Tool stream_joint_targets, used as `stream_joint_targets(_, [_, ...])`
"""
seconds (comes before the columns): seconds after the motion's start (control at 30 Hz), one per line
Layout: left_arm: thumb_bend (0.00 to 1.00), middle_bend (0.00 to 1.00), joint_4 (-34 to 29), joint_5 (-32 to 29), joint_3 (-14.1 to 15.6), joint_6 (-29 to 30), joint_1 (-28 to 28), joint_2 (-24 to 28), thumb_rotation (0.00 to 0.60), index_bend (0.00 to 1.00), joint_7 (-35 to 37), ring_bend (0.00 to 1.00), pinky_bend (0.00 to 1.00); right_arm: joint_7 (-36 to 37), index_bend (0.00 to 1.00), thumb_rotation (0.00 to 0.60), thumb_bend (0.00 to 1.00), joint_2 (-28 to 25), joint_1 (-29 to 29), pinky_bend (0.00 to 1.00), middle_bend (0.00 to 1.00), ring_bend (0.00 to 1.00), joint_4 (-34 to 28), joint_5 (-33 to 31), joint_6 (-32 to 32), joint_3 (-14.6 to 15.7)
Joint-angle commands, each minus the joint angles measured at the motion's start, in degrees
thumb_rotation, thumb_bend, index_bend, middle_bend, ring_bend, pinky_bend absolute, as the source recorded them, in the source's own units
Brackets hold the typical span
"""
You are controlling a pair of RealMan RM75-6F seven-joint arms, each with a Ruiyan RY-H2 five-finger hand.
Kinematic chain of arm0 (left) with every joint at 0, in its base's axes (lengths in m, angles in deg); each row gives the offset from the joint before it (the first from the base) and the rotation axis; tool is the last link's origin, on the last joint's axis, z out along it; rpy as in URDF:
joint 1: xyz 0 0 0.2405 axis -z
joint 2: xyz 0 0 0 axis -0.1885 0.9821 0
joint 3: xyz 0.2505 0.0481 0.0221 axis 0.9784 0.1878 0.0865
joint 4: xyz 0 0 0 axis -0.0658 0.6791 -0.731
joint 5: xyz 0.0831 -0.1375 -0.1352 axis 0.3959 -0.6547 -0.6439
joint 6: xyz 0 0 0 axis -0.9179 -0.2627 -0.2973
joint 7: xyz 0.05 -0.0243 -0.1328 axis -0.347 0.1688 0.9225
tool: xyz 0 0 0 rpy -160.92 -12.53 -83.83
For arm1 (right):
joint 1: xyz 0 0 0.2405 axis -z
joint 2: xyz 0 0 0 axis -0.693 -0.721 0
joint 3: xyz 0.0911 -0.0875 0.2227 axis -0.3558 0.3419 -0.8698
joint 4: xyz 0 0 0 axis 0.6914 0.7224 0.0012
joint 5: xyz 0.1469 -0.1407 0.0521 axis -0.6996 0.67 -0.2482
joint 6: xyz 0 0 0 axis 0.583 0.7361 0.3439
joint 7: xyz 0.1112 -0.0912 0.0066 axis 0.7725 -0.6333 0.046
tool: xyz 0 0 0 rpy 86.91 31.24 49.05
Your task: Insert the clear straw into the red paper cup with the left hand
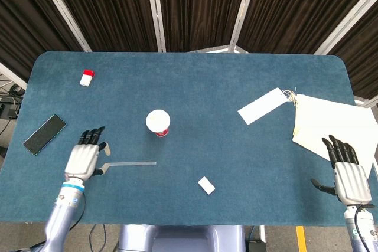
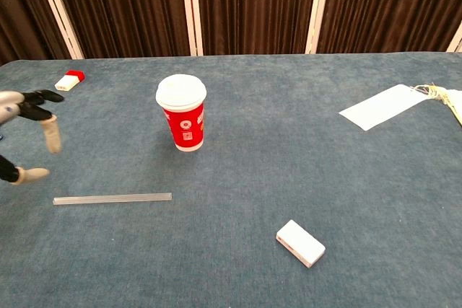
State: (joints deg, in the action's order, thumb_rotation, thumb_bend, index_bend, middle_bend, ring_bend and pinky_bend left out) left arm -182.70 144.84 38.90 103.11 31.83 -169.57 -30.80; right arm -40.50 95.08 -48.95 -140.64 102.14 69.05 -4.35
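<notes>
The red paper cup (image 1: 158,123) with a white lid stands upright near the table's middle, also in the chest view as the cup (image 2: 182,114). The clear straw (image 1: 131,163) lies flat in front of it and slightly left; the chest view shows the straw (image 2: 112,198) too. My left hand (image 1: 84,156) hovers open at the straw's left end, fingers spread, holding nothing; its fingertips (image 2: 29,106) enter the chest view at the left edge. My right hand (image 1: 347,176) is open at the table's front right corner, far from the cup.
A black phone (image 1: 44,134) lies left of my left hand. A red-and-white block (image 1: 87,77) sits at the back left, a small white box (image 1: 206,185) in front of the cup, and papers (image 1: 331,128) plus a white card (image 1: 263,105) at the right.
</notes>
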Motion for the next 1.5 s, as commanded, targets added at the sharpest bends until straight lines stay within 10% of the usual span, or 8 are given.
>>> stream_joint_targets(0.03, [0.32, 0.0, 1.77, -2.68, -0.52, 0.42, 1.8, -3.56, 0.6, 0.49, -2.79, 0.0, 0.0, 0.09, 0.01, 0.6, 0.14, -0.02, 0.0, 0.0, 0.0, 0.0, 0.0, -0.04, -0.01, -0.03])
stream_joint_targets(1.5, [0.36, 0.0, 13.74, -14.3, -0.58, -0.26, 9.18, -17.2, 0.6, 0.58, -8.02, 0.0, 0.0, 0.85, 0.01, 0.6, 0.14, 0.03, -0.21, 0.0, 0.0, 0.0, 0.23, -0.78, -0.57, -0.39])
